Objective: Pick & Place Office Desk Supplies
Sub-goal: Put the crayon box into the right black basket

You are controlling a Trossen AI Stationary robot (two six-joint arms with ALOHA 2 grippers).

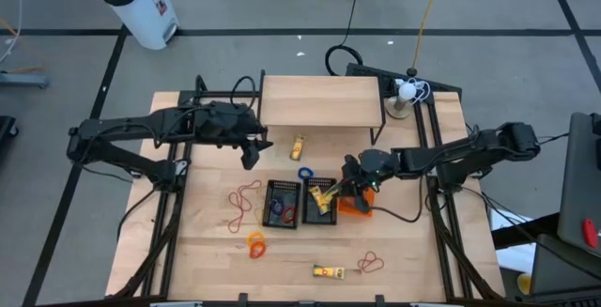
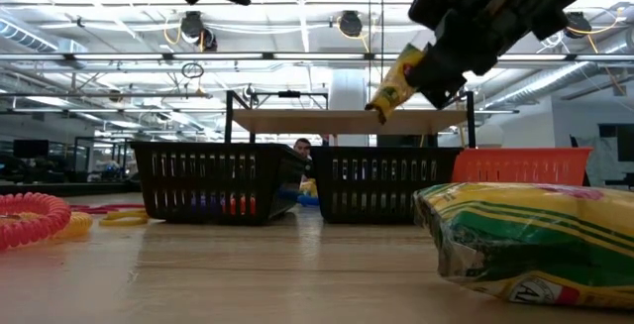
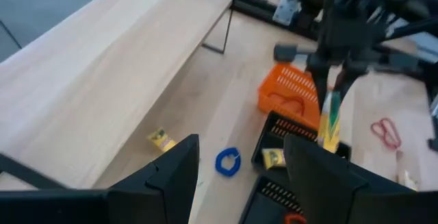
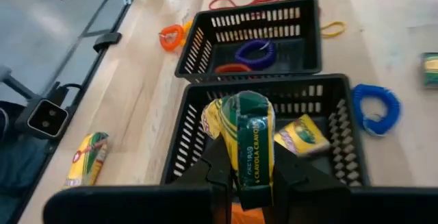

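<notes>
The high view looks straight down on the whole tabletop. The low view sits at tabletop height, facing level toward two black baskets. Each wrist view looks down past its own jaws, close in; both share those black baskets with the high view.

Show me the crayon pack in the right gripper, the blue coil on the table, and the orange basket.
crayon pack [image 4: 251, 142], right wrist view, middle of the wrapper.
blue coil [image 4: 375, 108], right wrist view, on the loop's coiled band.
orange basket [image 3: 293, 84], left wrist view, its slatted wall.
</notes>
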